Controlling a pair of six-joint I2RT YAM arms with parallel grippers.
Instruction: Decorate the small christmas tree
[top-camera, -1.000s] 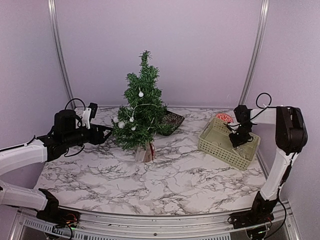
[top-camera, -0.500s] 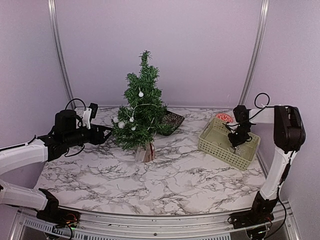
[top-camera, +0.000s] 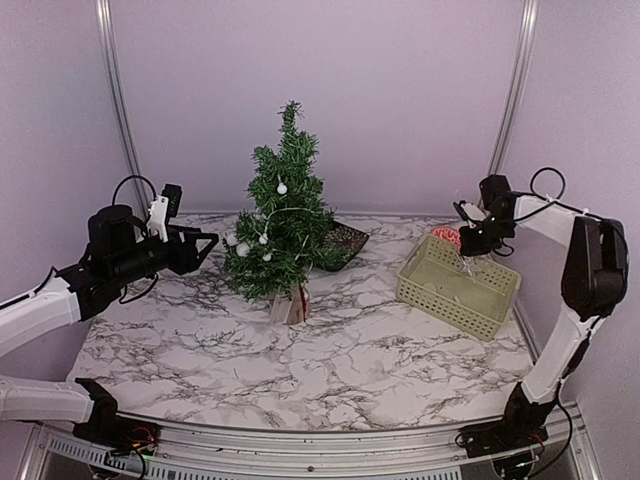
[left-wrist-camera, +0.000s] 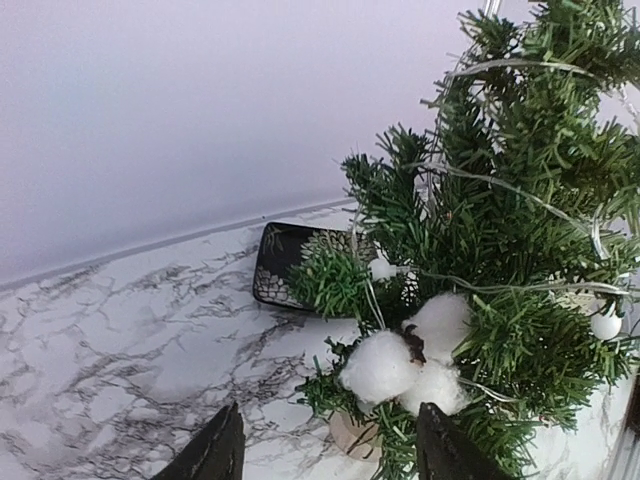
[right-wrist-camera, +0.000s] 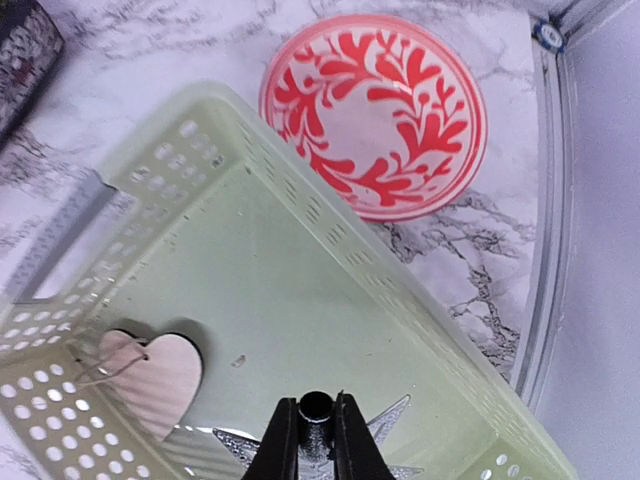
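Observation:
The small christmas tree (top-camera: 285, 225) stands at the table's middle back on a log-slice base (left-wrist-camera: 355, 436), strung with a thin wire of white bulbs and carrying a white cotton tuft (left-wrist-camera: 405, 360). My left gripper (top-camera: 208, 243) hovers open just left of the tree, holding nothing; in the left wrist view its jaws (left-wrist-camera: 330, 448) frame the cotton tuft from a distance. My right gripper (right-wrist-camera: 317, 425) is shut on the tube of a glittery silver star (right-wrist-camera: 392, 418), raised above the pale green basket (top-camera: 455, 290). A wooden heart (right-wrist-camera: 150, 382) lies in that basket.
A red-patterned white plate (right-wrist-camera: 375, 115) sits behind the basket near the right rail. A dark patterned tray (top-camera: 345, 243) lies behind the tree on its right. The back wall and a metal rail bound the marble table.
My right gripper has closed on the silver star and lifted it up out of the basket. My left arm has risen slightly.

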